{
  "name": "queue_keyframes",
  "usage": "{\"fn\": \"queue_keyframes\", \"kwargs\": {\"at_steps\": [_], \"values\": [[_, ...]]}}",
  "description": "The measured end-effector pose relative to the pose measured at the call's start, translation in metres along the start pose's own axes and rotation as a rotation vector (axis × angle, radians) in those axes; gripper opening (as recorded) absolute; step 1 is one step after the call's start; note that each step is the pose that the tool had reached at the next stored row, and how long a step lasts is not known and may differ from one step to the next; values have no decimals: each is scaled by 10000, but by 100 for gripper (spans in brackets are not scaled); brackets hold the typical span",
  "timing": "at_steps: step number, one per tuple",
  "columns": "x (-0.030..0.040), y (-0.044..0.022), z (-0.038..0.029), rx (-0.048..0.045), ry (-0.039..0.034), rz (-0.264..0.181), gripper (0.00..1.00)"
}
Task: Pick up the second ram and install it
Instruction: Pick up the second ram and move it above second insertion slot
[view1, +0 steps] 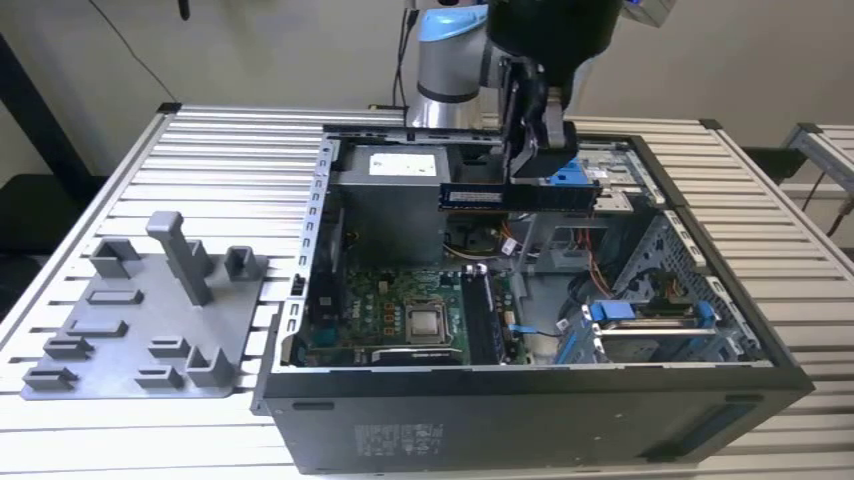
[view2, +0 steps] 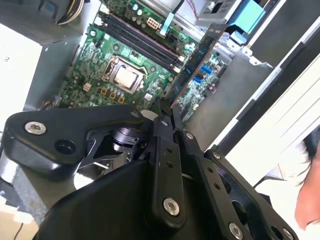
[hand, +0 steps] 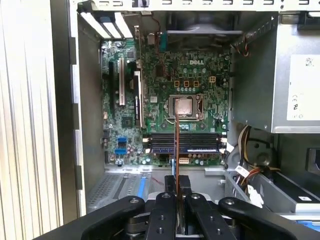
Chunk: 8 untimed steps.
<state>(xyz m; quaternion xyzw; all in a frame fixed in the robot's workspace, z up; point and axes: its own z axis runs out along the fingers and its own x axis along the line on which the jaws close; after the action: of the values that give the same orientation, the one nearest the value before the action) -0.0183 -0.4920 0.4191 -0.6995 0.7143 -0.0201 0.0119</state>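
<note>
Slatted table (view1: 227, 140), open case (view1: 534, 420): gripper (view1: 537, 172) clamped on the second ram (view1: 518, 196), apparently clear above the motherboard (view1: 387, 315).

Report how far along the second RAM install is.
Done: the pickup. The gripper is shut on the second ram, which is held in the air. In hand: the stick hangs level above the open computer case; in the first wrist view it shows edge-on over the memory slots. Left: seating it, as it is not yet in any slot.
</note>
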Motion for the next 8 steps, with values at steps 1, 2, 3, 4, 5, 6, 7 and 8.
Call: {"fn": "queue_keyframes", "kwargs": {"at_steps": [1,2,3,4,5,6,7,8], "values": [[0,-18,1,0,-1,-1,14],[-1,-36,2,0,-1,-1,14],[-1,-54,3,0,-1,0,14],[-2,-71,3,0,0,-1,14],[-2,-87,4,0,-1,-1,14],[-2,-103,5,0,0,-1,14],[-3,-117,6,0,-1,0,14],[-3,-125,6,0,0,-1,14]]}}
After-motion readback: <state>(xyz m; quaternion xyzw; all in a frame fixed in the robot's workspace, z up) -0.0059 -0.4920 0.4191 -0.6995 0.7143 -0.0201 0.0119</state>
